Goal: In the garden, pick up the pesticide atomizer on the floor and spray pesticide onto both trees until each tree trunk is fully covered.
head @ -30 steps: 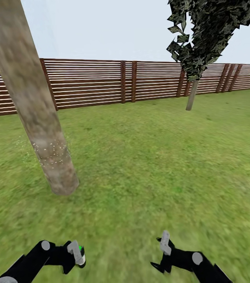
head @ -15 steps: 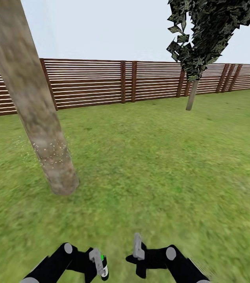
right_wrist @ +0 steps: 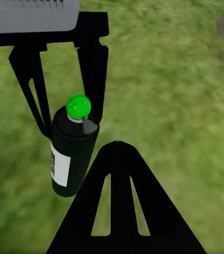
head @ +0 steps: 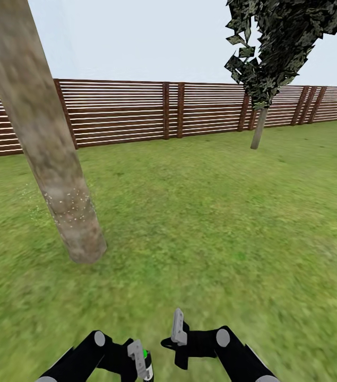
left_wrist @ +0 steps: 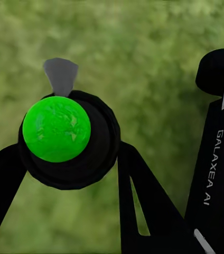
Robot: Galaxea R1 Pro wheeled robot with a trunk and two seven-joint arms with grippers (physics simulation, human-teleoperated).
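Observation:
The pesticide atomizer [right_wrist: 72,151] is a black can with a white label and a bright green cap [left_wrist: 56,128]. My left gripper [head: 138,361] is shut on it, low at the bottom centre of the head view, fingers [right_wrist: 93,74] clamping its sides. Close to its right hangs my right gripper [head: 178,324], shut with nothing in it, its tip [right_wrist: 117,145] just short of the can. The near tree trunk [head: 57,175] rises at the left, with white specks [head: 68,204] on its lower part. Far right stands the second tree [head: 259,127] under a dark crown [head: 279,42].
Green lawn [head: 216,223] spreads all around. A brown slatted wooden fence [head: 163,109] closes the far side. My right arm [left_wrist: 215,169] hangs close beside the can in the left wrist view.
Both arms have drawn in toward the middle. The left gripper carried the atomizer to the right and lower; the right gripper slid left until it is close beside the can.

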